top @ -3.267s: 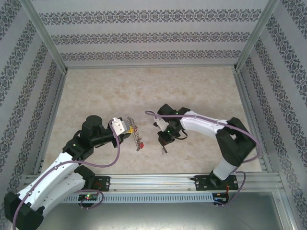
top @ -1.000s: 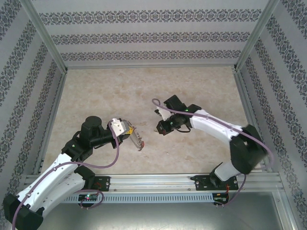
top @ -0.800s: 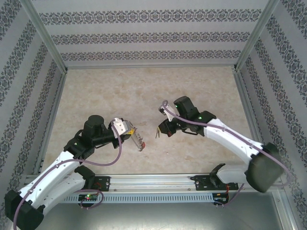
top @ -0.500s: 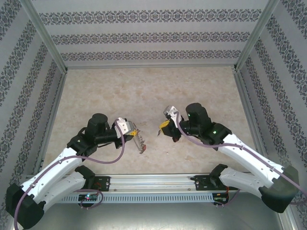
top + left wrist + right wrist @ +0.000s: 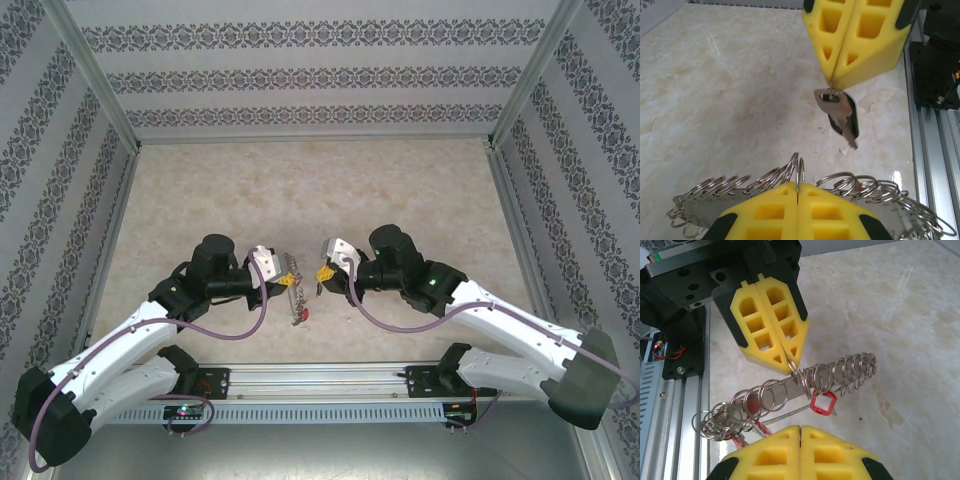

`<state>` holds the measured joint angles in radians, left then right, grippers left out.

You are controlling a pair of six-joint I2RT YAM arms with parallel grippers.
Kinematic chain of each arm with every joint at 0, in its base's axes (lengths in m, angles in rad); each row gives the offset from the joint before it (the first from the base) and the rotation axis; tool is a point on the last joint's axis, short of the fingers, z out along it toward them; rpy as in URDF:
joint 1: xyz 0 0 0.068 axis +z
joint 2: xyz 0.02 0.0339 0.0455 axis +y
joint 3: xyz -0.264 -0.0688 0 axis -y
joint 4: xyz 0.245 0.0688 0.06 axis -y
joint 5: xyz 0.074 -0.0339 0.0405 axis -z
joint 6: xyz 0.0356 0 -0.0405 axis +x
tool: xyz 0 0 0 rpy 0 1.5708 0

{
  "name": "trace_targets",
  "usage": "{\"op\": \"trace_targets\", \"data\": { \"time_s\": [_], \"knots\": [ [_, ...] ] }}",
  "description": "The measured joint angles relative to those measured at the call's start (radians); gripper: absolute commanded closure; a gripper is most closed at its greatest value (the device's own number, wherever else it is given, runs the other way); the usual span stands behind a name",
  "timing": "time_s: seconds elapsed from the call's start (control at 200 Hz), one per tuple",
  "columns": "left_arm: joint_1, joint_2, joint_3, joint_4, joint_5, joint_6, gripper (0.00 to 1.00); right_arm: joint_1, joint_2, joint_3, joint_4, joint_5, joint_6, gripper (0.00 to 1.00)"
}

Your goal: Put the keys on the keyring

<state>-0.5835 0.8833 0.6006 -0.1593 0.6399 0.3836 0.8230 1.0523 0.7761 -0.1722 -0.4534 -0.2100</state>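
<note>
My left gripper [image 5: 283, 268] is shut on one loop of the keyring [image 5: 293, 294], a grey ring lined with small wire loops that hangs below it over the table. In the left wrist view its fingertips [image 5: 798, 186] pinch that loop, with the keyring [image 5: 855, 186] spread to both sides. A red-tagged key [image 5: 823, 403] hangs from the keyring [image 5: 840, 371], and another red tag [image 5: 742, 437] shows at its low end. My right gripper [image 5: 322, 276] faces it, a little apart, shut on the small ring of a silver key [image 5: 842, 118] with a black tag that dangles from its tips [image 5: 832, 82].
The marble-look table top [image 5: 300, 190] stretches away behind both grippers. An aluminium rail [image 5: 320, 381] with the arm bases runs along the near edge. Patterned walls [image 5: 60, 150] close in the left, right and back sides.
The right arm has swung up and left, bringing its gripper with the key close to the left gripper. The left gripper has shifted slightly right with the keyring. Both stayed shut.
</note>
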Motion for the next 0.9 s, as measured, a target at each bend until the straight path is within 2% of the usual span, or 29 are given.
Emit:
{"op": "trace_targets", "data": {
  "time_s": [0.58, 0.899],
  "knots": [
    [-0.005, 0.032, 0.000, 0.041, 0.008, -0.038, 1.00, 0.018, 0.108, 0.034, 0.124, -0.088, 0.019, 1.00],
    [-0.005, 0.044, 0.000, 0.044, 0.010, -0.046, 1.00, 0.031, 0.151, 0.044, 0.140, -0.083, 0.024, 1.00]
  ]
}}
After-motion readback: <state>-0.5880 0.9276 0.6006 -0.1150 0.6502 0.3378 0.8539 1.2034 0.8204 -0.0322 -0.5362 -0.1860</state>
